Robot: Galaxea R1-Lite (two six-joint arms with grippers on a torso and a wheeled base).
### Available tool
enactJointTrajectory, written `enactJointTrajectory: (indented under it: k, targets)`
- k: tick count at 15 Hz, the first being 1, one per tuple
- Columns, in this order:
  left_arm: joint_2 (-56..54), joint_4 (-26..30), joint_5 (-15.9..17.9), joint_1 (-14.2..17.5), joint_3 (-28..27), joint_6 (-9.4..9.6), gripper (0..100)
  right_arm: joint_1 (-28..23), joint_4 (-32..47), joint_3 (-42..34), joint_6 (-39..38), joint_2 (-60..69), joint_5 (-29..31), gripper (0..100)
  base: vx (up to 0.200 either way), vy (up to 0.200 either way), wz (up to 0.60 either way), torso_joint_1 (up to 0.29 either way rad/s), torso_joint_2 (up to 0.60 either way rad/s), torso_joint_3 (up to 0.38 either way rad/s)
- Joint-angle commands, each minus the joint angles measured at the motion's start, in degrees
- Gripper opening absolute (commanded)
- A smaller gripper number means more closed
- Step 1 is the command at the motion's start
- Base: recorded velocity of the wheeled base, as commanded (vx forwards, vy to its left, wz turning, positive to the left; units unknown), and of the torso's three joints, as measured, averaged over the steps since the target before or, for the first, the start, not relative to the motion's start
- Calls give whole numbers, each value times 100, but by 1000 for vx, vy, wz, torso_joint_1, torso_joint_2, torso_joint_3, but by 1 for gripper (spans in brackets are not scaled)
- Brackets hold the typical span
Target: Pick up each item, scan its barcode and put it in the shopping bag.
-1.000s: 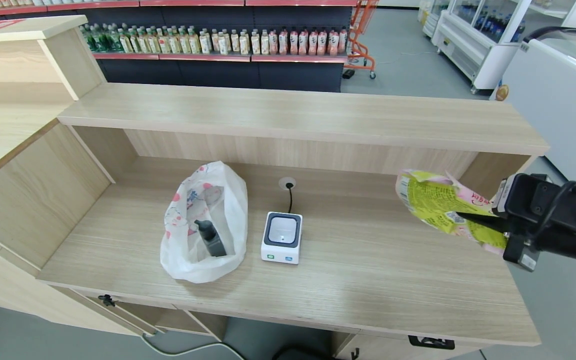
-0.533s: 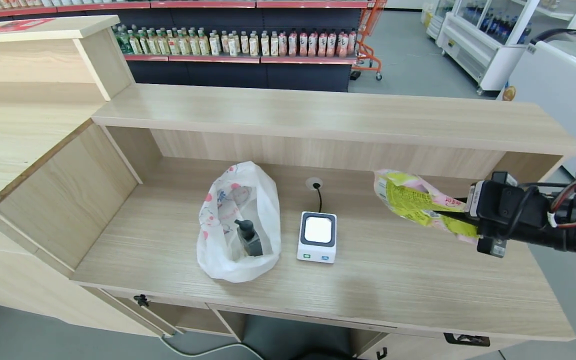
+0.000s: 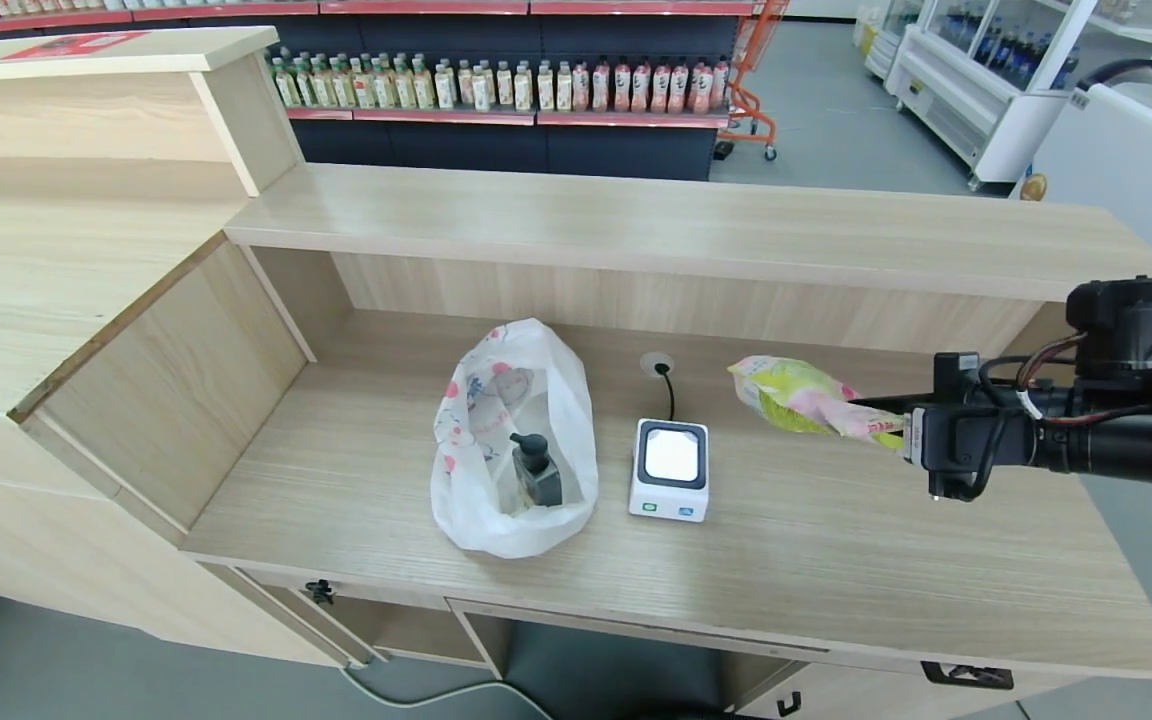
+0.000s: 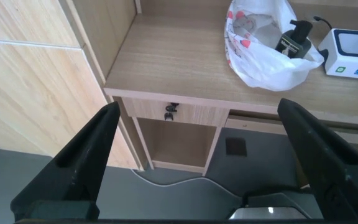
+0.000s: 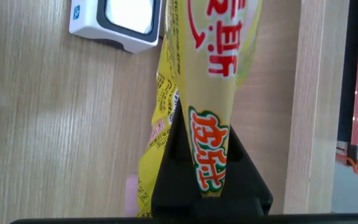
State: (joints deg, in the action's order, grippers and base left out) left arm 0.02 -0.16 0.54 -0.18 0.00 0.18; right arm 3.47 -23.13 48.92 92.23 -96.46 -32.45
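Observation:
My right gripper (image 3: 886, 415) is shut on a yellow and pink snack packet (image 3: 798, 398), held in the air over the counter's right half, just right of the white barcode scanner (image 3: 671, 482). The right wrist view has the packet (image 5: 204, 81) pinched between the dark fingers, with the scanner (image 5: 118, 22) beyond it. A white shopping bag (image 3: 514, 440) with pink print lies open left of the scanner, holding a dark pump bottle (image 3: 536, 471). In the left wrist view my left gripper (image 4: 197, 155) hangs open higher than the counter's front edge, with the bag (image 4: 260, 43) and scanner (image 4: 348, 53) far off.
The wooden counter (image 3: 786, 560) has a raised back shelf (image 3: 676, 225) and a side wall (image 3: 186, 370) on the left. The scanner's cable runs to a grommet (image 3: 656, 363) at the back. Drinks shelves and freezers stand behind.
The camera has shifted, so the whole scene slid rightward. My right gripper has carried the packet left toward the scanner and turned it flatter. The scanner's window now glows white.

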Motion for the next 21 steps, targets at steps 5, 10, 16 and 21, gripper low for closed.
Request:
enactJointTrajectory:
  k: [5, 10, 16, 21]
  targets:
    - [-2, -2, -1, 1, 0, -1, 100, -216, -8, 47, 866, -391, -323, 0, 0, 0, 0, 0, 0, 0]
    - [6, -2, -1, 1, 0, -1, 100, -207, -25, 135, 1095, -566, -385, 0, 0, 0, 0, 0, 0, 0]
    - [6, -2, -1, 1, 0, -1, 100, -180, -17, 144, 1385, -795, -525, 0, 0, 0, 0, 0, 0, 0]
    - [6, -2, -1, 1, 0, -1, 100, -40, -17, 118, 1596, -936, -534, 0, 0, 0, 0, 0, 0, 0]
